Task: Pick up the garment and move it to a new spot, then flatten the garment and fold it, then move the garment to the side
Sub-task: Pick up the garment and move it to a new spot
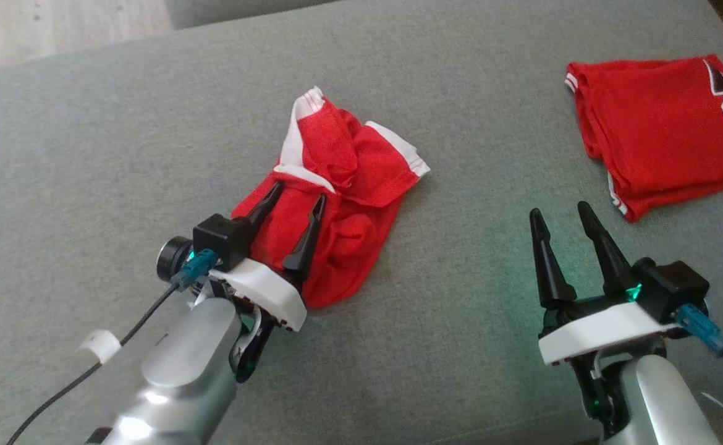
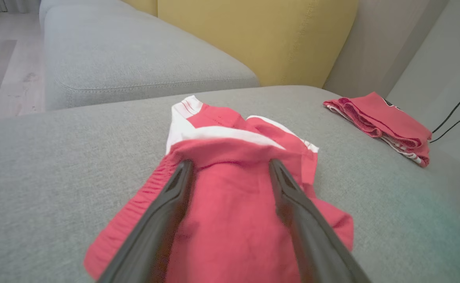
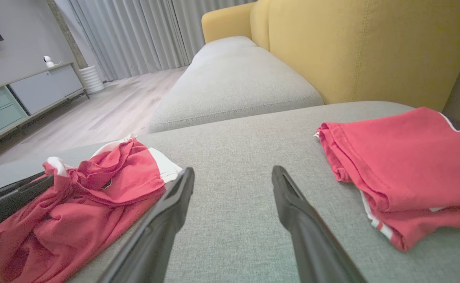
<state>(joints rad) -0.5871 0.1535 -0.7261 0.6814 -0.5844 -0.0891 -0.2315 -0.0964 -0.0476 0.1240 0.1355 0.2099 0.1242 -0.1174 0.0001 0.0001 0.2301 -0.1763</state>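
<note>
Left tool (image 1: 300,192) spread wide, gripping nothing, crumpled red garment (image 1: 337,148) just beneath it

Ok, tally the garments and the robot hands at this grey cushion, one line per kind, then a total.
Red fabric garments: 2 (crumpled red-and-white garment; folded red garment with black-and-white lettering)
Dark two-fingered hands: 2 (left hand, open over the crumpled garment; right hand, open above bare cushion)
Total: 4
</note>
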